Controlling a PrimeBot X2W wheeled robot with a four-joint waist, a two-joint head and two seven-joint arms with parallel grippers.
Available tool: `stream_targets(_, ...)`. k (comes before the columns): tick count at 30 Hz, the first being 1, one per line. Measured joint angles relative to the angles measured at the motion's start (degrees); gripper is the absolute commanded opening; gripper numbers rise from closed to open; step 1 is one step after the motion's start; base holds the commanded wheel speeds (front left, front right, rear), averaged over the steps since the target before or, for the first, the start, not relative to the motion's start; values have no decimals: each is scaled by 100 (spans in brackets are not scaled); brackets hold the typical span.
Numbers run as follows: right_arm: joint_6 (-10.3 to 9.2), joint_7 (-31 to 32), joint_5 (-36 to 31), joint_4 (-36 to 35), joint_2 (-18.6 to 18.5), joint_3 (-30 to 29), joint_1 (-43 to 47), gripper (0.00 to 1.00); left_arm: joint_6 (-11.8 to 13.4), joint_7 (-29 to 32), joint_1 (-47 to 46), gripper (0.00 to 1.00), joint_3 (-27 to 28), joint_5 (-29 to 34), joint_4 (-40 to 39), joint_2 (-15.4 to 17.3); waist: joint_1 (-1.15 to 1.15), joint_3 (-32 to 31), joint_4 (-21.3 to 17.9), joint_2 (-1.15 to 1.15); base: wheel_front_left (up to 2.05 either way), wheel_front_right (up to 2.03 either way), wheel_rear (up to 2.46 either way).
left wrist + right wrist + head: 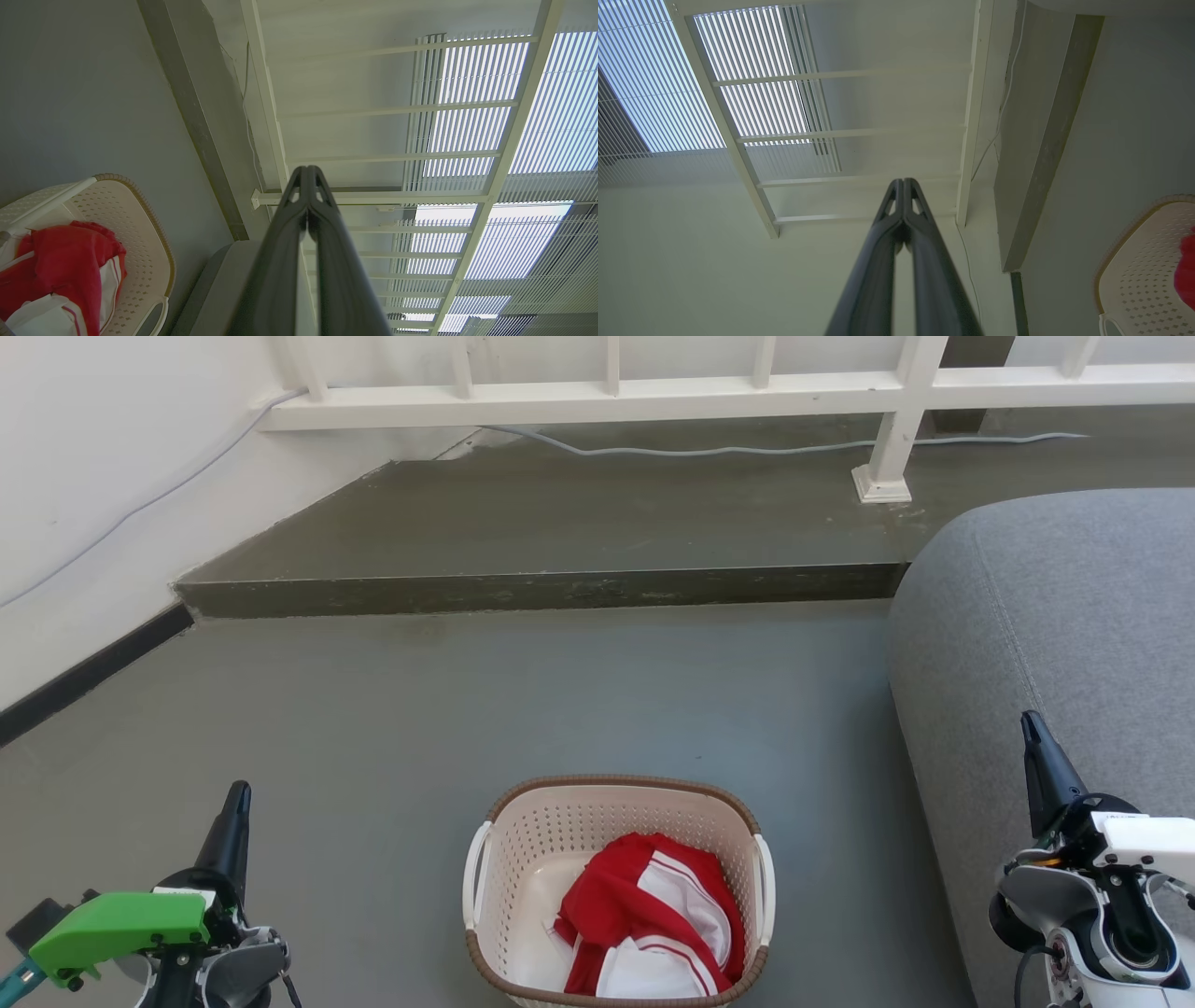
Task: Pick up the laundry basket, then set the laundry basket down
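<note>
So here's where we're at: the laundry basket [579,831] sits on the grey floor [560,691] right in front of us, low in the middle of the head view, between our two arms and near the grey sofa [1055,616] on our right, not touching it as far as we can tell. Inside there's just a crumpled red and white garment [653,905], piled toward the right half, with the bottom bare on the left. Our left claw [238,798] hangs well apart from the basket on its left, and the right claw [1032,728] is up over the sofa edge; both have their fingers pressed together at the tips and are pinching nothing, which the wrist views make pretty clear. We'd guess this thing is light: thin perforated plastic with one piece of clothing in it, so weight shouldn't be the issue. The walls probably flex a bit if squeezed, and the woven-look brown rim [616,781] looks too broad to pinch well. Best bet seems to be the two white side handles, the left handle [476,873] and the right handle [766,877], one claw on each. They're slim, smooth loops, so they could slide in the grip; we'd need to spread the claws first, come in level and lift evenly so it doesn't tip.
</note>
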Motion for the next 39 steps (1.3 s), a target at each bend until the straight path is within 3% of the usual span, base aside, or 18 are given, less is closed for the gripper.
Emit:
stream_targets(17, 0, 1, 0, 0, 2, -1, 0, 0, 0, 0, 0, 0, 0, 0, 0, 0, 0, 0, 0, 0, 0, 0, 0)
stream_targets(18, -1, 1, 0, 0, 2, -1, 0, 100, 0, 0, 0, 100, 0, 0, 0, 0, 0, 0, 0, 0, 0, 0, 0)
stream_targets(19, -4, 0, 0, 11, 9, 0, 7, 100, 2, 0, 4, 100, 0, 1, 14, -4, 0, 0, 0, 0, 0, 0, 0)
stream_targets(20, -14, -2, 0, 54, 25, 3, 37, 0, 5, 0, 13, 0, -1, 1, 67, -18, 0, 0, 0, 0, 0, 0, 0)
stream_targets(22, -33, -3, 0, 183, 94, 14, 153, 0, 5, 0, 87, 0, -8, 1, 197, -87, 0, 0, 0, 0, 0, 0, 0)
stream_targets(23, -34, -4, 0, 242, 121, 18, 210, 100, 7, 0, 134, 100, -14, 1, 242, -119, 0, 1, 0, 0, 0, 0, 0)
stream_targets(39, -33, -196, -121, 1, 127, 209, 264, 100, 7, -212, 182, 100, -124, 82, 81, -116, 0, 15, 6, 0, 0, 0, 0)
